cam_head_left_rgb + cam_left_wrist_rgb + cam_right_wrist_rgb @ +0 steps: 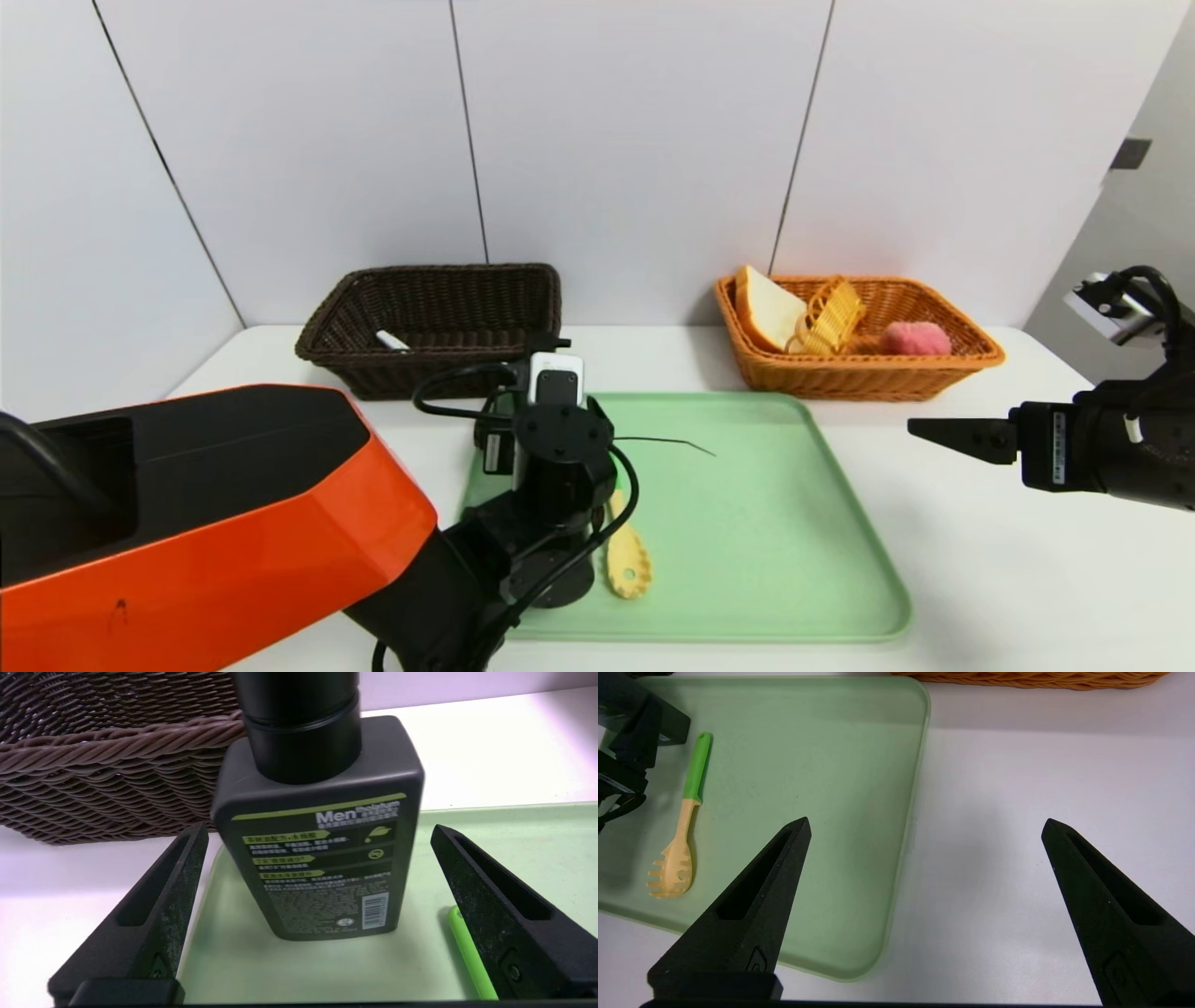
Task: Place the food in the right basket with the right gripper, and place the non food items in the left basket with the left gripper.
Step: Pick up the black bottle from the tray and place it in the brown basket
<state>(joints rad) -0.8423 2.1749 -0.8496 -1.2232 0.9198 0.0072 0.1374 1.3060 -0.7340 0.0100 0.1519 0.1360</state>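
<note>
Head view: we see bread (pixel 767 308) and other food already in the right basket (pixel 971 359), the marker (pixel 391 341) in the left basket (pixel 336 350). Our left claw (pixel 319 833), wide open, flanks the pump bottle (pixel 322 858) on the tray (pixel 794 523); the spoon (pixel 627 558) remains. The right claw (pixel 924 826) hangs open, empty.

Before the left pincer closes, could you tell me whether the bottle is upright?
Upright: the dark grey square pump bottle stands base-down on the pale green tray.
</note>
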